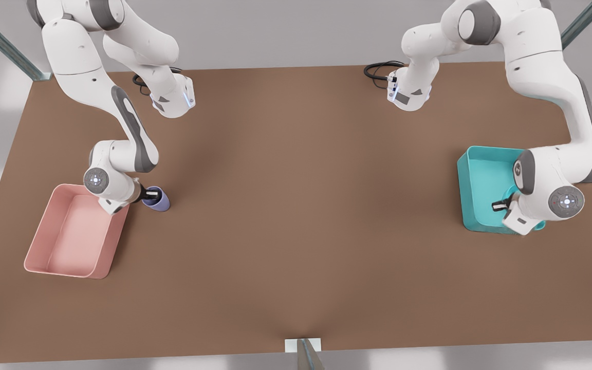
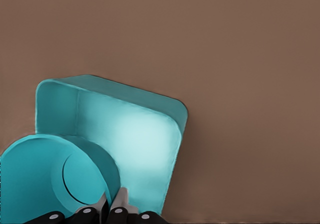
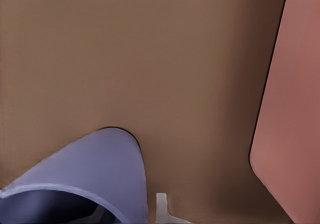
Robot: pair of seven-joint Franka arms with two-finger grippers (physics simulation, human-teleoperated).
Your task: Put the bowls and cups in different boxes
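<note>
Pink box (image 1: 72, 234) sits on the table (image 1: 296, 231); beside it, the right gripper (image 1: 153, 195) is open around the cup (image 1: 158, 199) rim. Left gripper (image 1: 501, 205) pinches the bowl (image 2: 52, 179) rim over the teal box (image 1: 483, 187).

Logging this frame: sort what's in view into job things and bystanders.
Job:
- bowl, held by the left gripper over the teal box
- cup, at the right gripper's open fingers beside the pink box

Bystanders:
- table
- cables at its far edge
</note>
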